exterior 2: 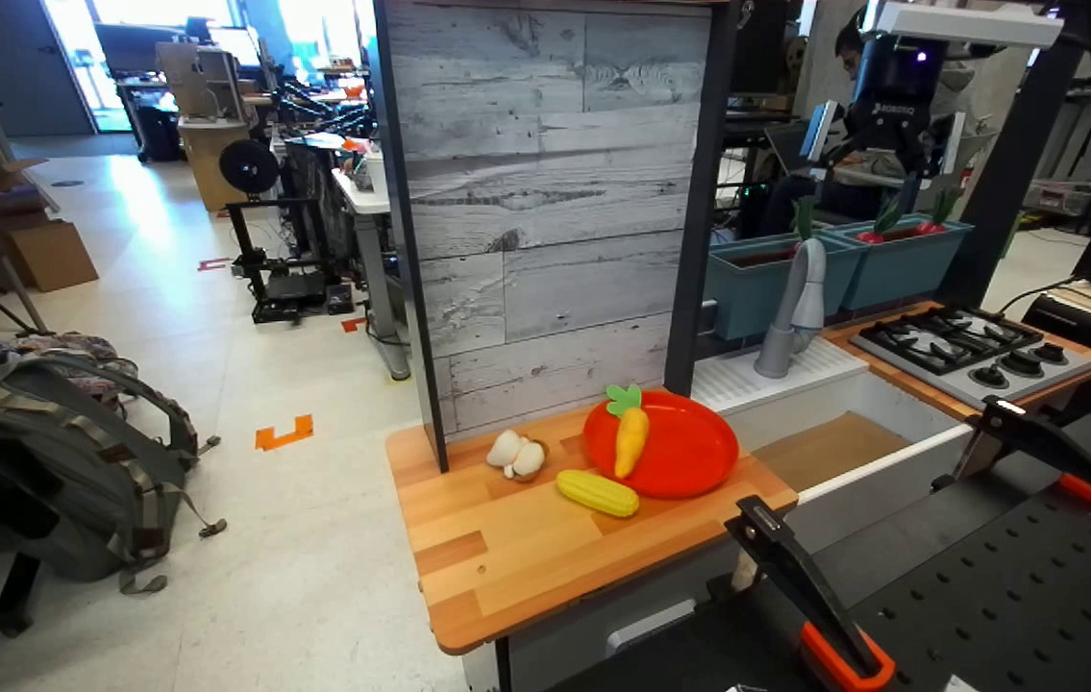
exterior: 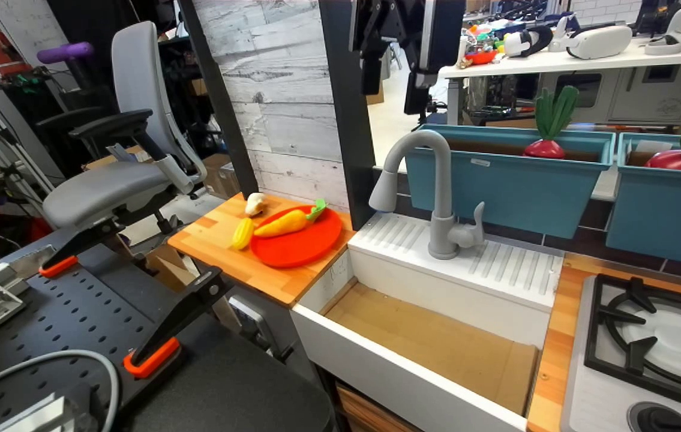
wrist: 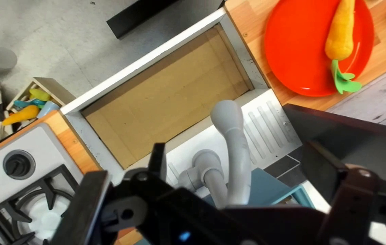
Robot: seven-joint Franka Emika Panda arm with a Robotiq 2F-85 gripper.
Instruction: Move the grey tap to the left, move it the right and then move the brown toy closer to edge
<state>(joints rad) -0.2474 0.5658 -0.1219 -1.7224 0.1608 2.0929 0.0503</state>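
The grey tap stands upright behind the sink in both exterior views. Its arched spout points toward the sink's plate side, and its head hangs over the sink's back ledge. My gripper is open and empty above the tap, apart from it. In the wrist view the spout shows between the spread fingers. No wholly reddish-brown toy shows; a small white toy with a brownish part lies on the wooden board, left of the plate, back from the board's front edge.
A red-orange plate holds a carrot toy. A yellow corn toy lies beside it. Blue planters stand behind the tap, a dark post beside it. A stove flanks the sink.
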